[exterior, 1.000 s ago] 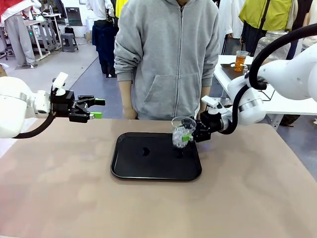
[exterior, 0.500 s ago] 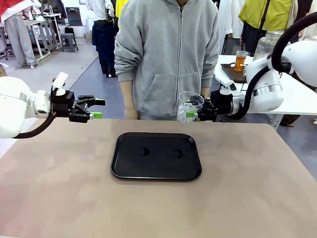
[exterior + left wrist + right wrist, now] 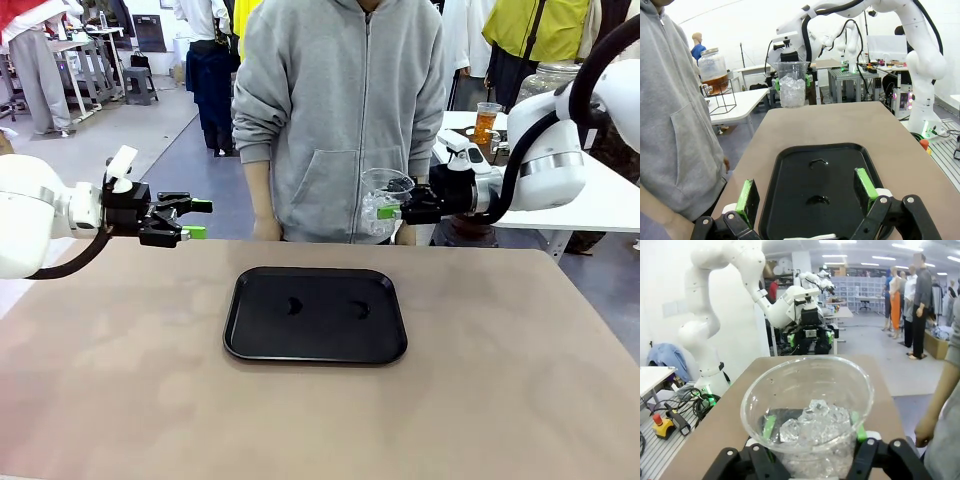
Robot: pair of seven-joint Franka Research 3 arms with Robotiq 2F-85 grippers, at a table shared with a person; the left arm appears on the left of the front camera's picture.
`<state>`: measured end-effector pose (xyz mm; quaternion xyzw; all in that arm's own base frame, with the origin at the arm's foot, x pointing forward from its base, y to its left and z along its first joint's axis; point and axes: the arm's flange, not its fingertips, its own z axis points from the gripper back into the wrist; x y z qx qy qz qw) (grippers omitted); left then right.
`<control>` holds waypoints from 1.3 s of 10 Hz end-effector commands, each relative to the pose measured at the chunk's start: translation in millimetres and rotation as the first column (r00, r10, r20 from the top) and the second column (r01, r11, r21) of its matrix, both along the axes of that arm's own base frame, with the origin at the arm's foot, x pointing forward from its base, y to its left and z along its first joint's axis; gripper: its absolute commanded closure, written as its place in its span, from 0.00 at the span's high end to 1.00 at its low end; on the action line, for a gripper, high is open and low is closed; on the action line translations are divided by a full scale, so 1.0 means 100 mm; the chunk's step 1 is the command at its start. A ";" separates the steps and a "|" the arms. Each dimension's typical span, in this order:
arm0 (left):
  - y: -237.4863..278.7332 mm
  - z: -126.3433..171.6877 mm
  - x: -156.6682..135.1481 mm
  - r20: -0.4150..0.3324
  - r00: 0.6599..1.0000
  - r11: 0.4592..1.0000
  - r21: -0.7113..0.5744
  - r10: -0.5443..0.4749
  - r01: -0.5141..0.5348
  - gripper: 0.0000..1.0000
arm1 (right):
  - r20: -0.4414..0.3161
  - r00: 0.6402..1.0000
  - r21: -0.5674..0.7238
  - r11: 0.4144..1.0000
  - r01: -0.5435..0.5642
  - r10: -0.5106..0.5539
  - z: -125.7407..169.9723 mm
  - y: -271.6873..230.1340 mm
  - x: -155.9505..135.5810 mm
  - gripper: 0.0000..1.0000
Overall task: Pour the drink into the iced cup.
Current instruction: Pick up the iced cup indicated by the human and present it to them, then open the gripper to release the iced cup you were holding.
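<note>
Green-padded left pincer (image 3: 198, 219): mine, jaws spread wide with nothing between them, hovering at the left just above the table's far edge.
Table (image 3: 120, 380): tan top, shared with the person opposite.
Tray (image 3: 315, 338): black, lying flat at mid-table, two small wet marks on its floor.
Person (image 3: 340, 110): grey hoodie, standing at the far side behind the tray.
Iced cup (image 3: 376, 188): clear plastic, part-filled with ice cubes, aloft beyond the tray's far right corner, in front of the hoodie.
Right pincer (image 3: 386, 212): mine, clamped on the iced cup, one green pad on each flank.
Drink (image 3: 486, 124): amber liquid in a small clear cup on the white side table (image 3: 600, 212), near a big glass dispenser jar (image 3: 548, 85), apart from the iced cup.
</note>
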<state>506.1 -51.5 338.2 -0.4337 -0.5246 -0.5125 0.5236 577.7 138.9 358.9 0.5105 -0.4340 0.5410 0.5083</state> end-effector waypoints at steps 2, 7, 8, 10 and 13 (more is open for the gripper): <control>0.00 0.01 -0.01 0.002 1.000 1.000 0.009 -0.003 0.003 1.00 | -0.041 0.997 -0.079 0.995 0.059 -0.062 0.09 0.14 0.13 0.71; 0.00 0.01 -0.01 0.002 1.000 1.000 0.009 -0.003 0.003 1.00 | -0.015 1.000 -0.012 1.000 0.011 -0.012 0.04 0.00 0.01 0.71; 0.00 0.01 -0.01 0.002 1.000 1.000 0.009 -0.003 0.003 1.00 | -0.015 1.000 -0.012 1.000 0.011 -0.012 0.04 0.00 0.01 0.71; 0.00 0.01 -0.01 0.002 1.000 1.000 0.009 -0.003 0.003 1.00 | -0.015 1.000 -0.012 1.000 0.011 -0.012 0.04 0.00 0.01 0.71; 0.00 0.01 -0.01 0.002 1.000 1.000 0.009 -0.003 0.003 1.00 | -0.015 1.000 -0.012 1.000 0.011 -0.012 0.04 0.00 0.01 0.71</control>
